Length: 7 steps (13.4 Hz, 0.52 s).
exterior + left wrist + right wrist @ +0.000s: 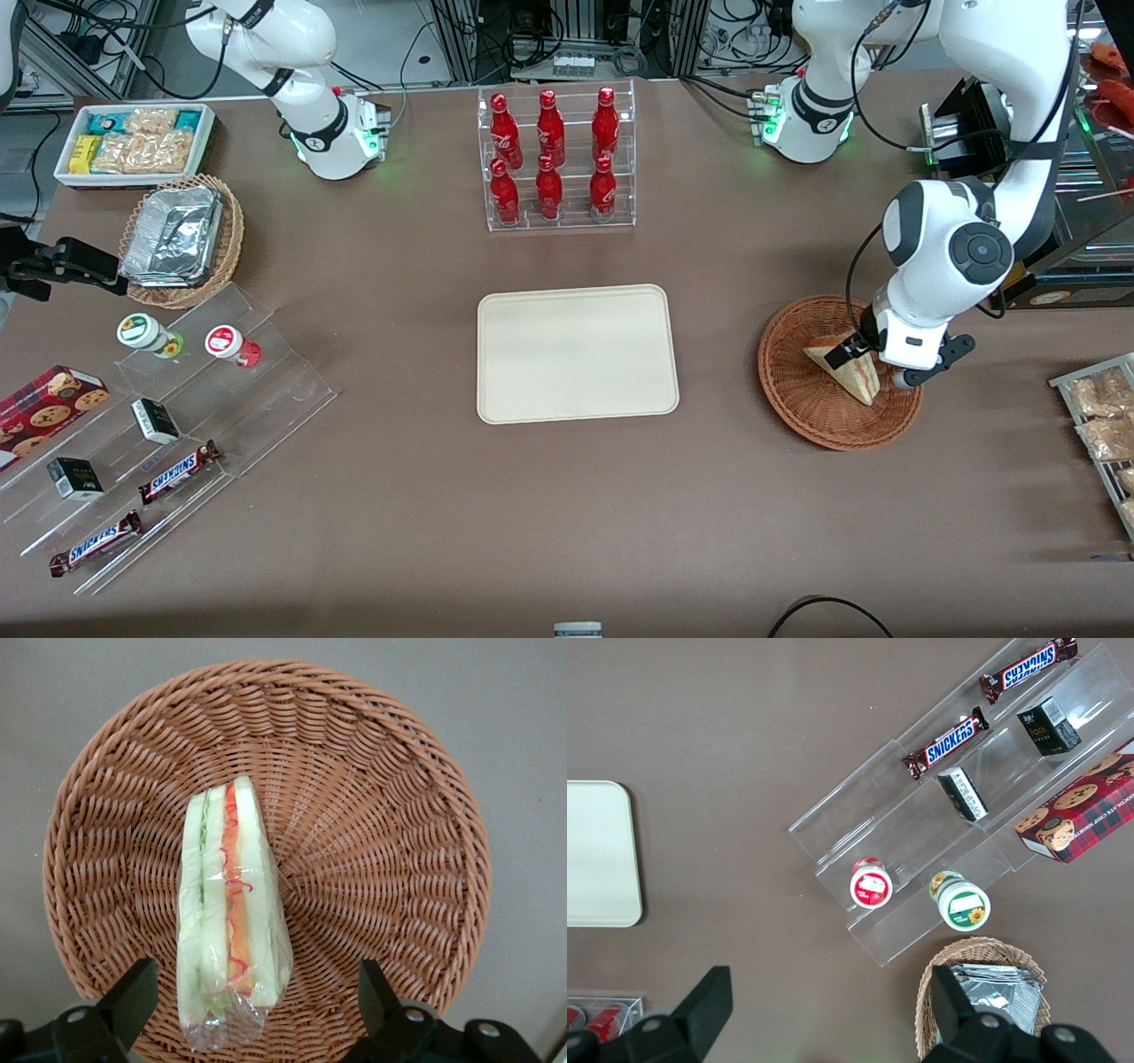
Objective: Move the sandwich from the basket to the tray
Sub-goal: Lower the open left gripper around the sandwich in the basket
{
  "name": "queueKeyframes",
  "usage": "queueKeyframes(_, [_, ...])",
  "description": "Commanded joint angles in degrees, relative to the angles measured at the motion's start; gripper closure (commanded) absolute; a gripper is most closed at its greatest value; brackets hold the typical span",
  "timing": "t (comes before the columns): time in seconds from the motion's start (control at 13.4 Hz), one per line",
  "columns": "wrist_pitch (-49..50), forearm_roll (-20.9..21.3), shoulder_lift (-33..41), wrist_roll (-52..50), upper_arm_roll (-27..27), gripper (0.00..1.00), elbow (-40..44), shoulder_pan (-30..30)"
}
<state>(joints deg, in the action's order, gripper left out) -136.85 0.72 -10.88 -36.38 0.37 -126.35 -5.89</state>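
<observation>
Left arm bent sharply at the elbow, forearm dropping steeply from high above the working arm's end of the table, wrist pointed down over the basket (811,403). Gripper (864,359) still well above the basket and the sandwich (846,368). Jaws apart in the wrist view, black fingers (133,1001) spread wide, one on each side of the sandwich (230,921) with clear gaps to the wrapping, nothing clamped between them. Sandwich standing on edge inside the basket (372,815), wrapped in clear film, cut face up toward the wrist camera, showing pale bread slices with a red and orange layer in the middle and green along one side. Lies off the basket's centre, closer to the rim near the fingers. Basket round, reddish-brown wicker, resting on the brown table (567,514), toward the working arm's end. Tray (576,354) flat and cream-coloured near the middle of the table, well apart from the basket, nothing on it. Clear rack of red bottles (554,159) farther from the front camera than the tray. Toward the parked arm's end, a tan wicker basket of foil containers (177,239), a white bin of snacks (133,142), and clear acrylic steps (177,434) carrying small jars, boxes and Snickers bars.
</observation>
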Motion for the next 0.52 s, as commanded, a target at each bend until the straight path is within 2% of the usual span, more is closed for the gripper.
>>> queueKeyframes(0.0, [-1.4,0.7,-0.1,-1.3,0.3,0.00,-1.4,-0.3])
queueKeyframes(0.45, [-2.4,0.7,-1.3,-1.3,0.5,0.00,-2.8,0.2])
